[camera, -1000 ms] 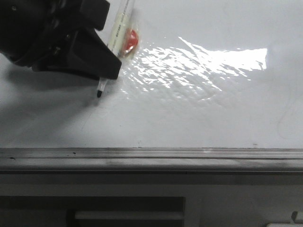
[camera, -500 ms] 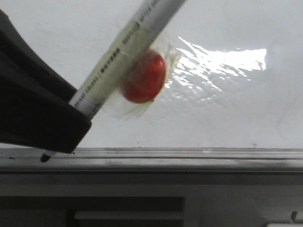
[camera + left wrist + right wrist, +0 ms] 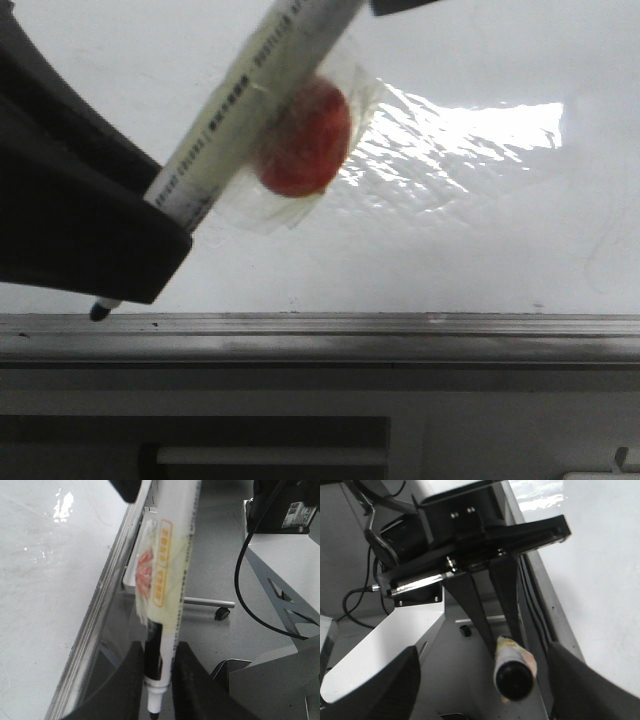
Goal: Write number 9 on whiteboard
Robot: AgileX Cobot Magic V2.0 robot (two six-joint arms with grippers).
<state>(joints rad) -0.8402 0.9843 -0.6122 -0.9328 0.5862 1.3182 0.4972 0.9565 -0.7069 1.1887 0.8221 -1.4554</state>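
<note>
The left gripper (image 3: 95,255) filled the left side of the front view as a dark mass, its jaws closed tight on a white marker (image 3: 245,105) near the writing end, so that only the black tip (image 3: 99,312) poked out below. That tip sat right at the grey metal edge rail (image 3: 400,325) along the near border of the whiteboard (image 3: 480,230); whether it touched the rail could not be told. The marker slanted up and to the right, and a red round piece (image 3: 305,140) was bound to its barrel under clear tape. In the left wrist view the marker (image 3: 167,580) ran between the two dark fingers (image 3: 192,685), its tip past the board's edge. No marker strokes of the number 9 could be made out on the board, only a wrinkled glare patch (image 3: 460,140). In the right wrist view the right gripper (image 3: 480,690) had its jaws spread wide and held nothing, and the marker's butt end (image 3: 514,680) showed between them.
</note>
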